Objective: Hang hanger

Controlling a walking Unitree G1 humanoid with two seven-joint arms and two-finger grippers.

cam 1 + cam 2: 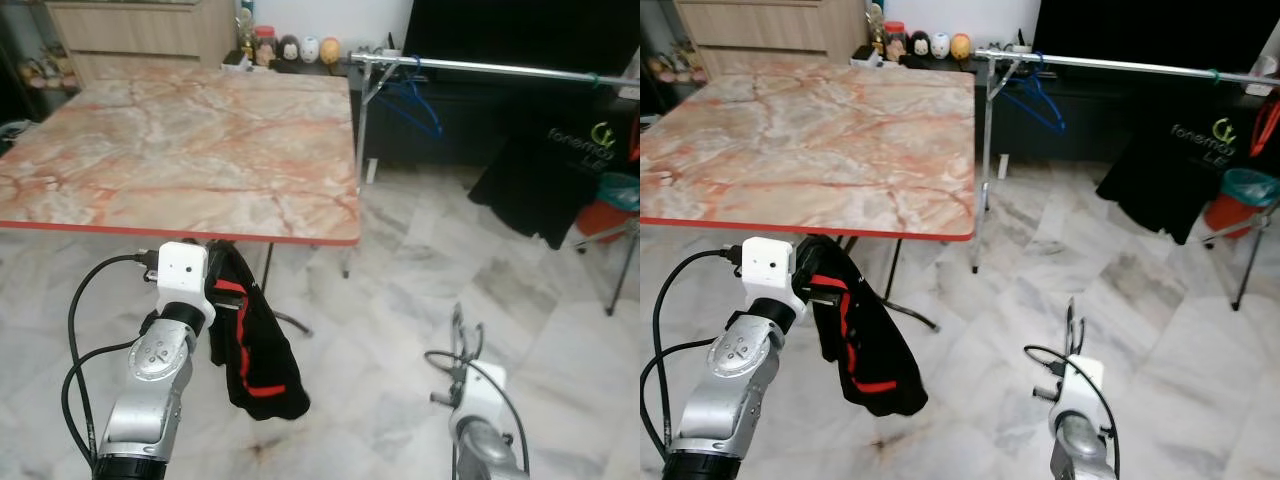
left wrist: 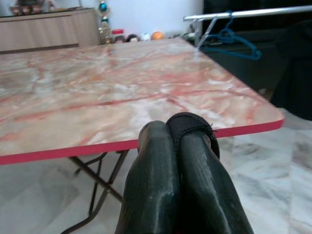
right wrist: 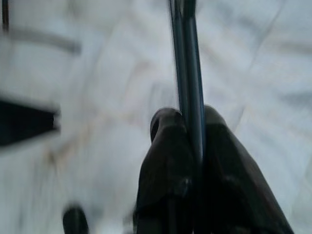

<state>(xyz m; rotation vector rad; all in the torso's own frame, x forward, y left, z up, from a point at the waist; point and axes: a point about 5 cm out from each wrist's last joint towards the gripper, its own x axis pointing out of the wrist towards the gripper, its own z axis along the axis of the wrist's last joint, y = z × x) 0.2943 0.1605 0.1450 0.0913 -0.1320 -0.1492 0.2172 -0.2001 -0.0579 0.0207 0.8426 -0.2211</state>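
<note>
Left gripper [image 2: 178, 134] pinches black garment [image 1: 255, 350], hanger hidden.

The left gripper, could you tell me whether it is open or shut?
Shut: the left gripper has its fingers pressed together on a strap of the black garment, which dangles below.

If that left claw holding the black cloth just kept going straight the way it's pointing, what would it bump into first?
Probably the red front edge of the marble table. The left gripper, shut on the black garment, points at that edge in its wrist view. Depth is unclear, so it might skim just over the tabletop instead.
</note>
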